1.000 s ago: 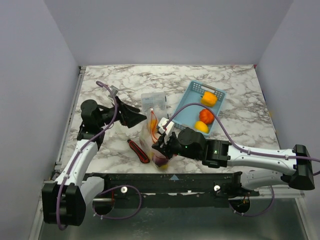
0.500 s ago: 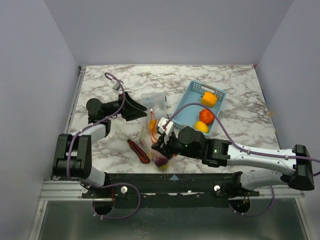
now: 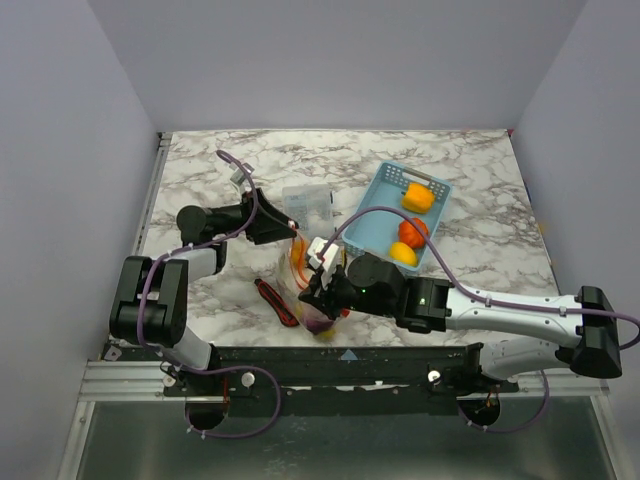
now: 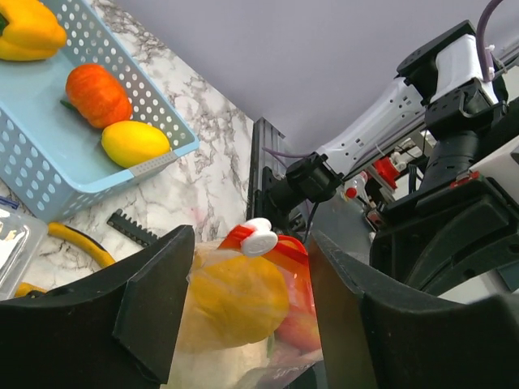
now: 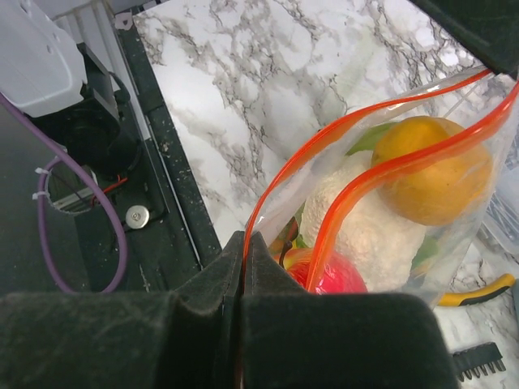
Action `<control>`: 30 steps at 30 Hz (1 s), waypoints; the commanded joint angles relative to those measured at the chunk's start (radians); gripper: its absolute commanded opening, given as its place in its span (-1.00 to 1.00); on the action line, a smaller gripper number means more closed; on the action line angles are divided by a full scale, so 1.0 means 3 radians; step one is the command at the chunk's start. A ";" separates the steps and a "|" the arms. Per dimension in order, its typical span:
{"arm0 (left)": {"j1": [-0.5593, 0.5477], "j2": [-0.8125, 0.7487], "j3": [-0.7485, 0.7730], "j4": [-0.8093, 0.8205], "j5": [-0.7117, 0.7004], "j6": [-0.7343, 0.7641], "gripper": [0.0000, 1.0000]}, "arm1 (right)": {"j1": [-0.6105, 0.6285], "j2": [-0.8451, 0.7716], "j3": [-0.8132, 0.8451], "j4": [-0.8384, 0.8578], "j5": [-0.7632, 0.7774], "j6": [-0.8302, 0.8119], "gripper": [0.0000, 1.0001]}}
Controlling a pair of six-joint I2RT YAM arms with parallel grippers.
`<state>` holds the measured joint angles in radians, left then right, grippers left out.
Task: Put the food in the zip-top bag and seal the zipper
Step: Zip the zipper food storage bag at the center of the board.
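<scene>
left gripper (image 4: pixel 251 243): jaws apart astride the floppy clear zip-top bag's (image 5: pixel 365 235) mouth, likely to close its red-orange zipper strip (image 5: pixel 328 220) | right gripper (image 5: pixel 243 243): jaws clamped on bag's rim, propping it upright | glossy toy food (image 5: pixel 434 174): inside bag; three pieces (image 3: pixel 411 231) right of bag in light blue plastic basket (image 3: pixel 385 190)

The top camera looks down from high behind the near edge over the whole worktop (image 3: pixel 480 170). Wrist cameras peer closely past the left end effector (image 4: pixel 251 243) and right end effector (image 5: pixel 243 243); all three share the zip-top bag (image 3: pixel 305 285).
</scene>
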<state>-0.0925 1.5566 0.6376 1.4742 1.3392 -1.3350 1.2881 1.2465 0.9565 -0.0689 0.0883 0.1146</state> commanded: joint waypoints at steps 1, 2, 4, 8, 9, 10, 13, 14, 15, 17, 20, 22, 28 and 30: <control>0.0053 -0.0019 -0.0090 0.0394 0.0143 0.0007 0.21 | -0.0017 -0.0017 0.0098 -0.0009 0.0053 0.0015 -0.99; 0.0065 -0.0032 -0.0091 0.0395 0.0143 0.0007 0.28 | -0.0014 -0.0040 0.0086 -0.0013 0.0074 0.0021 -0.99; 0.0067 -0.0086 -0.0098 0.0392 0.0158 0.0009 0.34 | -0.0014 -0.0105 0.0045 -0.0020 0.0131 0.0031 -0.99; 0.0072 -0.0154 -0.0164 0.0389 0.0167 0.0046 0.36 | -0.0023 -0.0201 -0.0022 -0.0027 0.0183 0.0051 -0.99; 0.0073 -0.0138 -0.0167 0.0393 0.0178 0.0030 0.37 | -0.0024 -0.0218 -0.0019 -0.0026 0.0180 0.0054 -0.99; 0.0071 -0.0118 -0.0172 0.0391 0.0184 0.0027 0.40 | -0.0026 -0.0218 -0.0022 -0.0031 0.0176 0.0060 -1.00; 0.0072 -0.0073 -0.0151 0.0389 0.0202 0.0023 0.42 | -0.0030 -0.0230 -0.0018 -0.0058 0.0175 0.0069 -0.99; 0.0065 -0.0068 -0.0141 0.0391 0.0200 0.0014 0.37 | -0.0030 -0.0230 -0.0022 -0.0061 0.0173 0.0070 -0.99; 0.0056 -0.0070 -0.0130 0.0396 0.0203 0.0016 0.30 | -0.0032 -0.0235 -0.0023 -0.0057 0.0164 0.0073 -0.99; 0.0043 -0.0100 -0.0125 0.0391 0.0213 0.0035 0.10 | -0.0030 -0.0230 -0.0028 -0.0061 0.0144 0.0073 -0.99; 0.0042 -0.0086 -0.0114 0.0392 0.0203 0.0047 -0.07 | -0.0032 -0.0184 -0.0009 -0.0061 0.0149 0.0070 -0.99; 0.0042 -0.0038 -0.0092 0.0389 0.0208 0.0028 -0.14 | -0.0031 -0.0157 0.0001 -0.0062 0.0159 0.0073 -0.99; 0.0047 -0.0020 -0.0066 0.0389 0.0235 0.0043 -0.62 | -0.0032 -0.0130 0.0076 -0.0195 0.0369 0.0218 -0.98; 0.0057 -0.0012 -0.0050 0.0392 0.0248 0.0037 -0.77 | -0.0031 -0.0101 0.0219 -0.0445 0.0622 0.0483 -0.68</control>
<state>-0.0788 1.5414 0.5964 1.4803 1.3834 -1.3334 1.2816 1.2003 0.9588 -0.1036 0.1467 0.1555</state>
